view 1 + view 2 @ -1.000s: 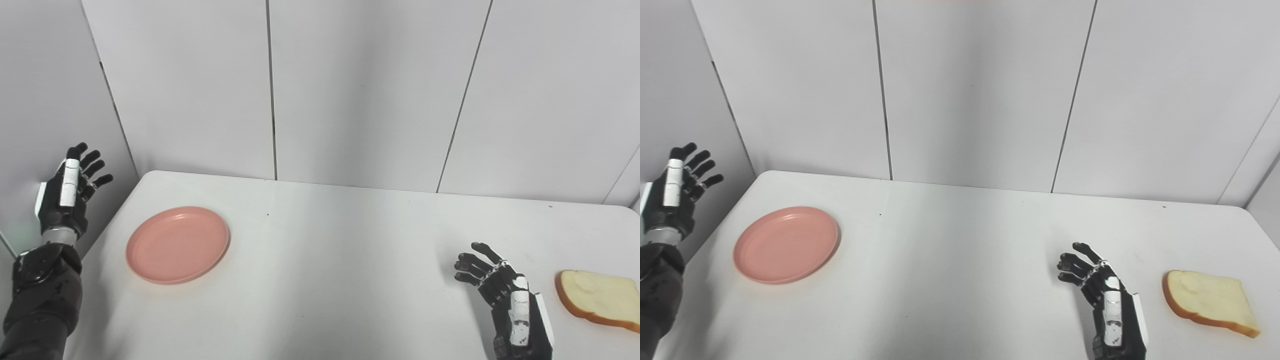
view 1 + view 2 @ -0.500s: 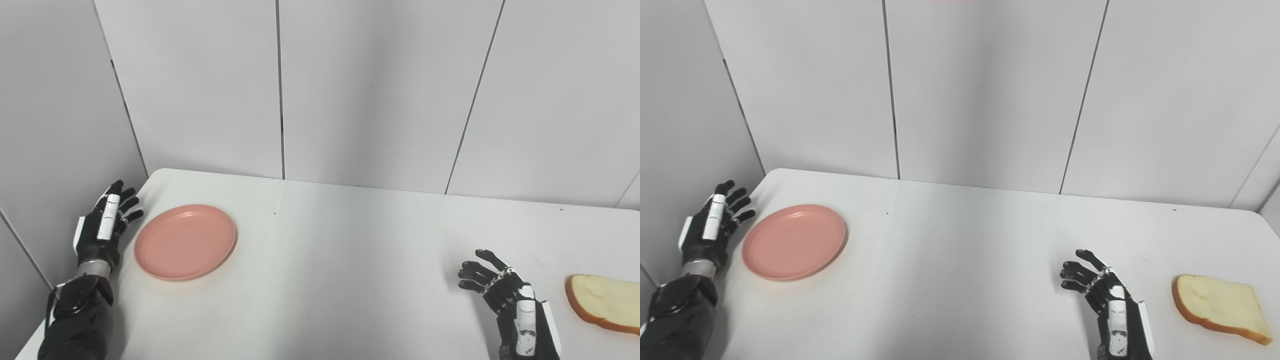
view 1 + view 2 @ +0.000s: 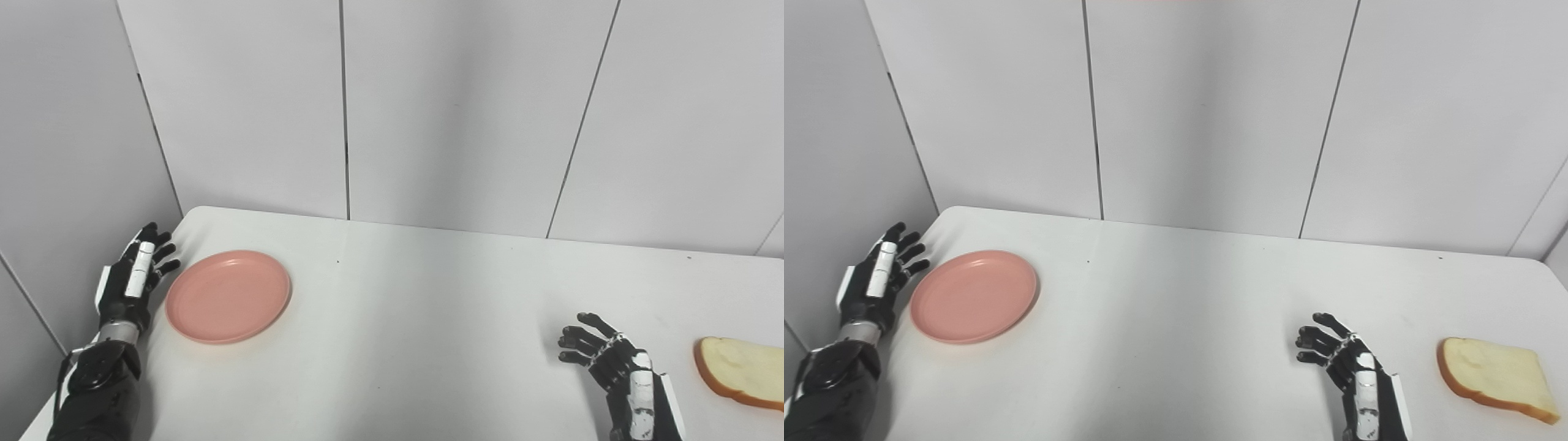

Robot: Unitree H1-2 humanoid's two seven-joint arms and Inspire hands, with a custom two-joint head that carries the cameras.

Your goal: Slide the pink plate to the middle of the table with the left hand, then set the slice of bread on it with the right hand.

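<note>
Pink plate (image 3: 228, 295) flat on the table (image 3: 416, 318), far-left portion, well short of the middle; nothing on it. Left hand (image 3: 131, 282) just beside the plate's left rim, at the table's left edge, palm side turned toward the plate, fingers (image 3: 160, 250) spread and pointing up and away, holding nothing. Small gap showing between fingers and rim in both head views; contact cannot be confirmed, looks apart. Key relation: plate lies directly to the right of the left hand, table middle further right along the same line, so probably a straight rightward push against the left rim does the job. Round plate, no long axis to worry about; low rim, so the risk is fingers riding over the edge, or an off-centre push spinning or veering the plate instead of sliding it. Slice of bread (image 3: 1494, 378) flat on the table near the right edge, crust side facing the centre, long axis running roughly left-right. Right hand (image 3: 1363, 383) low over the table to the left of the bread, near but clearly apart, fingers loosely curled and apart, empty. Right hand much the nearer to the bread, left hand the only one within reach of the plate. Judged stage: slide not yet begun, bread step waiting on the plate reaching the middle.
</note>
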